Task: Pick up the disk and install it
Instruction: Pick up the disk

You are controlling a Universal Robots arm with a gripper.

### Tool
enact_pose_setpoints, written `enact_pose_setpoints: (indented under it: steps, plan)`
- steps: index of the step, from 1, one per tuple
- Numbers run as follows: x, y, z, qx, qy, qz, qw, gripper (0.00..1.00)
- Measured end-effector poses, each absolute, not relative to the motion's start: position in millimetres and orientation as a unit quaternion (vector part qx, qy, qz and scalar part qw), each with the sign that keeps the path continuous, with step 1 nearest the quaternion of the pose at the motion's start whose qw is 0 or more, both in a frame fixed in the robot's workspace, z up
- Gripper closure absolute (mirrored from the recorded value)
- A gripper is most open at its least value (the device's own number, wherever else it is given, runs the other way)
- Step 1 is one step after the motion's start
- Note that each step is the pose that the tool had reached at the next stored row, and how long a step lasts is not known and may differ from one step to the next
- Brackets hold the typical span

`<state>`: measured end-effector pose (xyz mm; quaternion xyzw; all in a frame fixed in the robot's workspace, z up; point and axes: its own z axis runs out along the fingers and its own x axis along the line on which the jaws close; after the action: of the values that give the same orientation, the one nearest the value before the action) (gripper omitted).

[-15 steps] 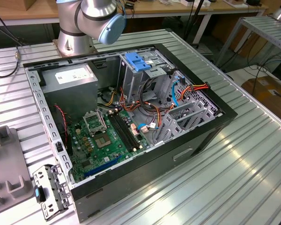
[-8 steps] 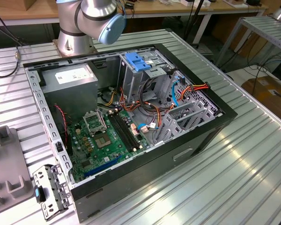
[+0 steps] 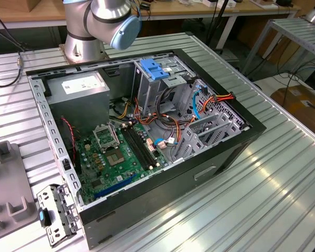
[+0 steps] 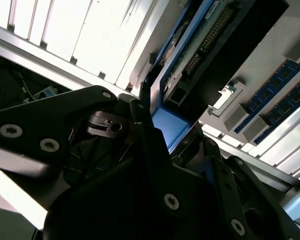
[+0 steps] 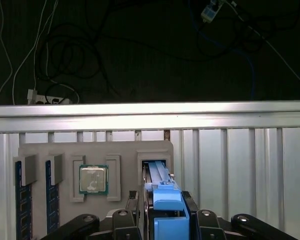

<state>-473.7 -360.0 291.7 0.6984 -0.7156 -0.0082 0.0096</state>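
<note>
So, exterior view: the open PC case (image 3: pixel 157 197) sits on the metal bench (image 3: pixel 262 199), with a bare blue bracket (image 3: pixel 155 69) in its drive cage. First wrist view: the disk (image 5: pixel 159 175) stands on edge in a slot of the grey tray (image 5: pixel 125 150), just beside the CPU (image 5: pixel 93 179), and the end effector (image 5: pixel 166 220) straddles its blue carrier. Second wrist view: the disk's green board faces the camera, and I can't tell whether the end effector is clamped on it or spread
</note>
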Motion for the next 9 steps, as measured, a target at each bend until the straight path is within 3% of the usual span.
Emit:
enact_pose_setpoints:
  steps: [9]
  plan:
    - [-473.7,-360.0,289.3,0.699,-0.715,-0.006,0.008,0.54]
